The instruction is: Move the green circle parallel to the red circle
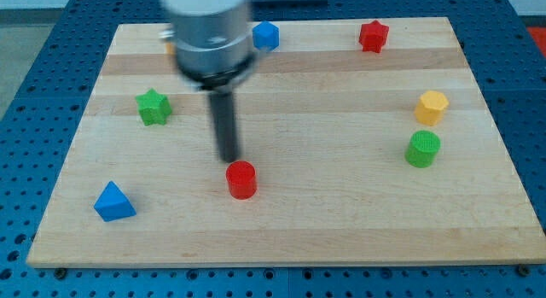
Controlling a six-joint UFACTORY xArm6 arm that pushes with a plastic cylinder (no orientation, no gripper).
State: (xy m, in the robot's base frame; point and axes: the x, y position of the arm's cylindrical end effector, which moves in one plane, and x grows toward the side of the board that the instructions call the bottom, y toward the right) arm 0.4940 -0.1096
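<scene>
- One wooden table [281,238] carried everything; it was the largest thing in view and eight small blocks lay scattered on it.
- The arm's blurred grey body hung over the far left, with the dark rod below it. It carried no hand, so nothing was held; my tip [229,159] stood just beyond the red circle [241,179], very near it, though I could not tell if they touched.
- The green circle [422,149], the task's block, sat well apart at the right, just nearer than the yellow block [432,107].
- Likely risk: the tip was beside the reference block, so a careless start rightward could nudge the red circle and shift the line to be matched.
- Another risk, in my judgement: approaching the green circle from its far side could strike the yellow block, since the two sat close.
- The green star [153,107], blue triangle [113,202], blue block [266,35] and red star [373,36] lay away from the straight path.
</scene>
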